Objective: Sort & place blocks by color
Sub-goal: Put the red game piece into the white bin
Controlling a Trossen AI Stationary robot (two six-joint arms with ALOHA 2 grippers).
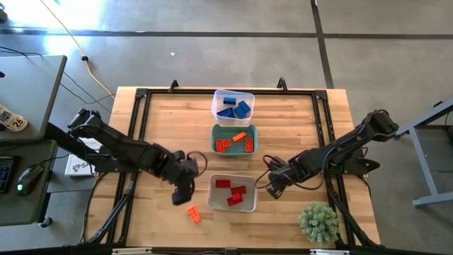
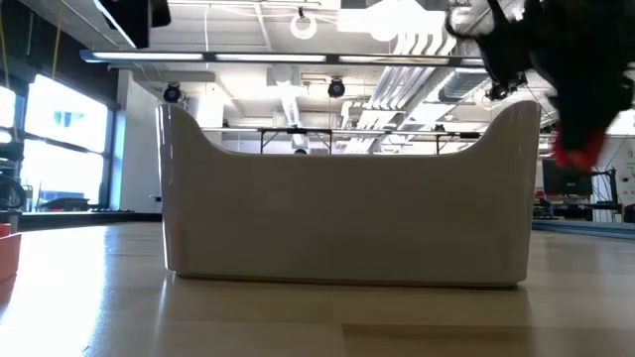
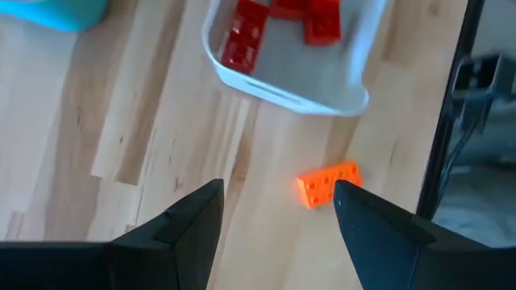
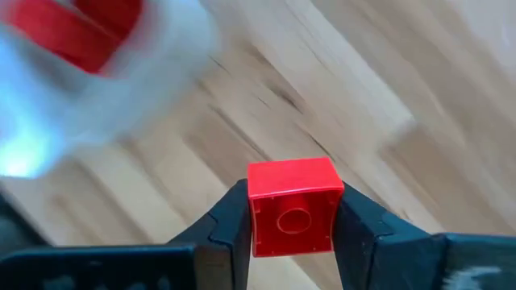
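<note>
An orange block [image 1: 192, 214] lies alone on the table near its near edge; in the left wrist view the orange block [image 3: 329, 184] sits just beyond my open left gripper [image 3: 278, 211]. My left gripper [image 1: 182, 195] hovers high above and left of it. My right gripper [image 1: 272, 188] is right of the grey bin [image 1: 232, 193] and shut on a small red block [image 4: 292, 205]. The grey bin holds red blocks [image 1: 235, 192], the teal bin [image 1: 235, 139] holds orange and red ones, the clear bin [image 1: 233, 105] holds blue ones. My right gripper pinches the small red block [image 4: 292, 205] between its two fingers [image 4: 228, 221], one on each side face, with the block's hollow underside toward the wrist camera. The block is lifted clear of the table; in the low view the red block [image 2: 578, 147] shows above the tabletop.
A small green plant [image 1: 319, 222] stands at the table's near right corner. The three bins line up along the table's middle, from far to near. Black frame rails [image 1: 141, 106] run along the table's edges. Bare wood lies left and right of the bins.
</note>
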